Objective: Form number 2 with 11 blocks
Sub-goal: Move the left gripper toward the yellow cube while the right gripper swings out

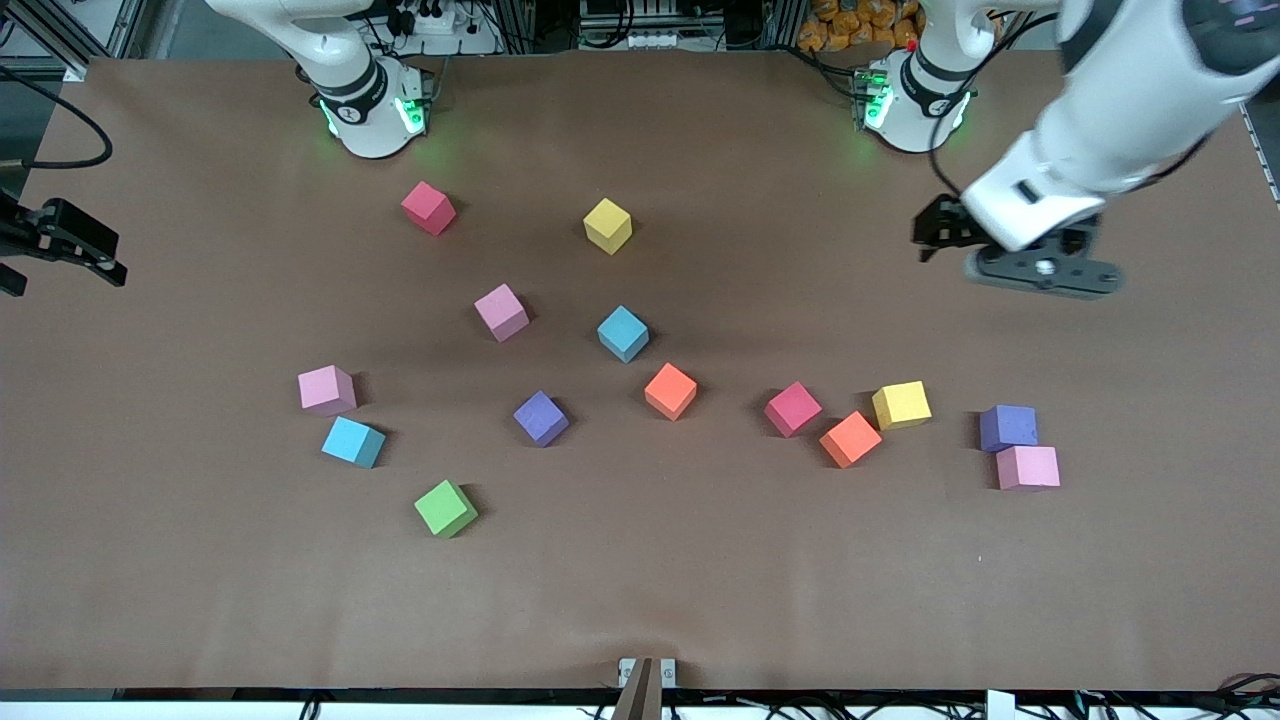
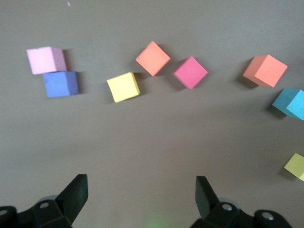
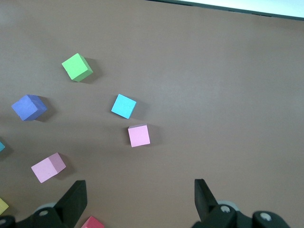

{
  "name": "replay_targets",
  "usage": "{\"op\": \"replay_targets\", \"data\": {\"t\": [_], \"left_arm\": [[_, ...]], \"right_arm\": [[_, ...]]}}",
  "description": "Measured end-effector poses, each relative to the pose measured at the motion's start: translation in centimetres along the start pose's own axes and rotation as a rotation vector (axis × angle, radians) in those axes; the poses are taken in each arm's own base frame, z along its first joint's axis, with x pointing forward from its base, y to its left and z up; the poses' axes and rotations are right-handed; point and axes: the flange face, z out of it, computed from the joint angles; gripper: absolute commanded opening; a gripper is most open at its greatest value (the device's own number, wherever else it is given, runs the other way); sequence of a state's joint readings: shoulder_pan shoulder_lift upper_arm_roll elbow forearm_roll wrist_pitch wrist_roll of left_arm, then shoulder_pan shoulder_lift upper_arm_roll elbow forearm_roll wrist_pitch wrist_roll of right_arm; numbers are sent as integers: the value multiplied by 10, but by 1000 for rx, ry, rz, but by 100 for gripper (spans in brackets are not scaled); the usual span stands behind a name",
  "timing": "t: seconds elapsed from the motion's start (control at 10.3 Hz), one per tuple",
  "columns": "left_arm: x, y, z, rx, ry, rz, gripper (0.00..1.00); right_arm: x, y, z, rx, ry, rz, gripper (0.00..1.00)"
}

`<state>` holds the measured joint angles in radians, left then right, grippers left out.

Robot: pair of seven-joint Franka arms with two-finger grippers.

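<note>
Blocks [image 1: 670,390]: scattered loose on my desk [image 1: 700,600], no digit begun; left claw [image 1: 1010,255]: jaws wide, empty, over bare desk, the yellow block [image 1: 901,405] nearest it, toward the front camera; right claw [image 3: 140,199]: wide, empty, waiting at its desk end.

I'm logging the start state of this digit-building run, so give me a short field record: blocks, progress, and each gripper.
blocks: fourteen cubes scattered on the table, none stacked
touching pair: purple cube against pink cube, at the left arm's end
nearest the front camera: green cube
number 2: not begun; no row or column laid
left gripper: open, empty, over bare table at the left arm's end
right gripper: open, empty, at the right arm's end of the table
</note>
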<state>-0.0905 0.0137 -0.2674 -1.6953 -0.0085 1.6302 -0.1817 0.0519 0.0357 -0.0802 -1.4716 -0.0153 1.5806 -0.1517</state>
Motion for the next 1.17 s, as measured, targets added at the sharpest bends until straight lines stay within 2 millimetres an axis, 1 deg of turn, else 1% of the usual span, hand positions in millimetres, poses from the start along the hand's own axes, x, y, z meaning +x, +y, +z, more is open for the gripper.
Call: {"op": "replay_targets", "data": {"t": [0.1, 0.2, 0.39, 0.49, 0.59, 0.78, 0.88, 0.98, 1.17], "left_arm": [[-4, 16, 7, 5, -13, -14, 100], [-7, 31, 15, 9, -21, -24, 100], [-14, 63, 36, 14, -20, -59, 100], [-18, 78, 44, 17, -24, -90, 100], [-21, 89, 50, 10, -28, -120, 100], [-24, 101, 56, -38, -45, -185, 100], [-25, 106, 62, -52, -51, -224, 100], [-27, 116, 71, -56, -55, -264, 100], [-36, 145, 89, -78, -59, -354, 100]], "right_arm": [[3, -7, 5, 3, -9, -14, 100], [8, -19, 12, 5, -21, -36, 100], [19, -44, 32, 9, -53, -78, 100], [24, -52, 42, 11, -71, -93, 100], [28, -61, 53, 12, -92, -107, 100], [27, -87, 74, 19, -185, -149, 100], [22, -100, 83, 26, -247, -171, 100], [15, -117, 88, 40, -310, -197, 100], [9, -150, 86, 89, -327, -245, 100]]}}
